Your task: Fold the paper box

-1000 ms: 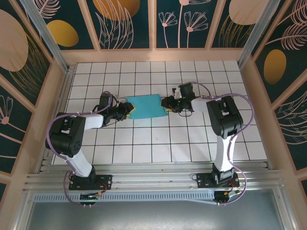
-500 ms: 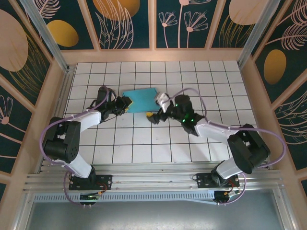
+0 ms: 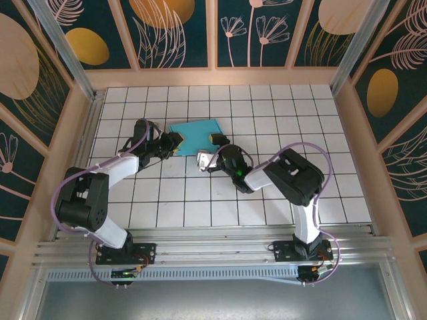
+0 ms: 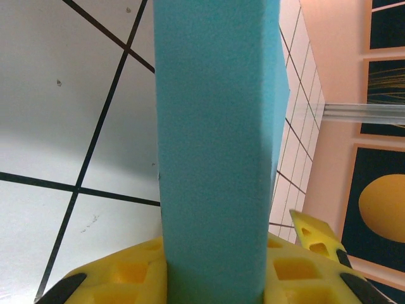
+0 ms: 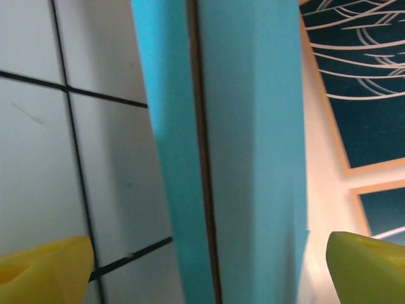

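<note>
Mid-fold: the left gripper (image 3: 173,144) pinches the paper box (image 3: 197,132), whose other edge sits between the spread jaws of the right gripper (image 3: 209,149), which I reckon should close next.

Bright, even overhead light; right wrist view soft, perhaps motion-blurred.

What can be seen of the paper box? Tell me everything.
The paper box looks like thin, matte, light blue card with a crease running along it. It is held up above the white tiled table, left of centre. The left claw pinches its left edge. The right claw stands open astride its near right corner, fingers apart from the card.
</note>
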